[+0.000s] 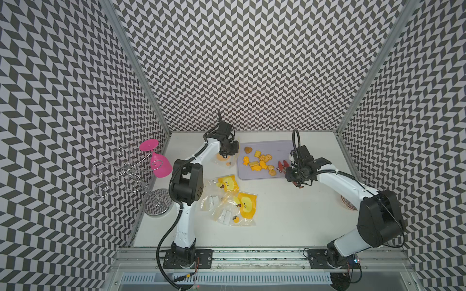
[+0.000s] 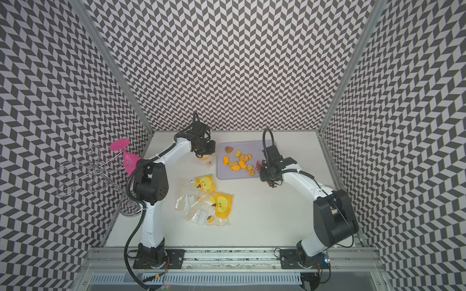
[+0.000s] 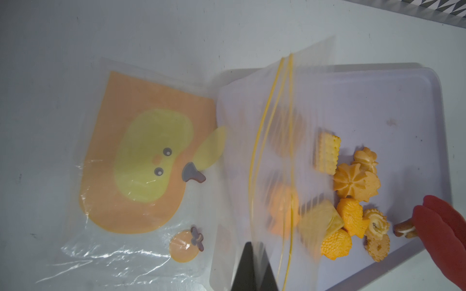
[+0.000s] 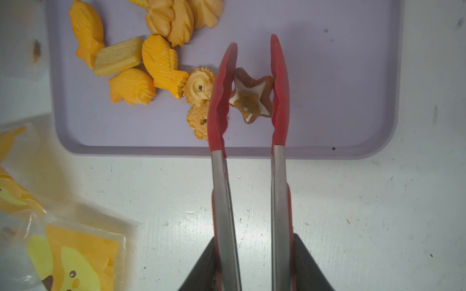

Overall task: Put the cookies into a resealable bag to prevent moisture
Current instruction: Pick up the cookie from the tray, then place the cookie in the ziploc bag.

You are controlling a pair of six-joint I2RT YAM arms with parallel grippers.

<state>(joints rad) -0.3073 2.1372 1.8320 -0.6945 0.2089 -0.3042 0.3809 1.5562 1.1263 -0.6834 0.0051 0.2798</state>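
Right fingers (image 4: 310, 272) clamp tongs (image 4: 222, 201) pinching star cookie (image 4: 252, 97); left fingers (image 3: 245, 269) together, pinching bag (image 3: 141, 156).

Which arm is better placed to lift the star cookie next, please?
Right: the right hand holds red tongs whose tips bracket the star cookie; the left hand pinches the resealable bag.

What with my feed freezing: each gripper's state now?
Left gripper: shut on the resealable bag.
Right gripper: part open, closing on the tongs, tips on the star cookie.
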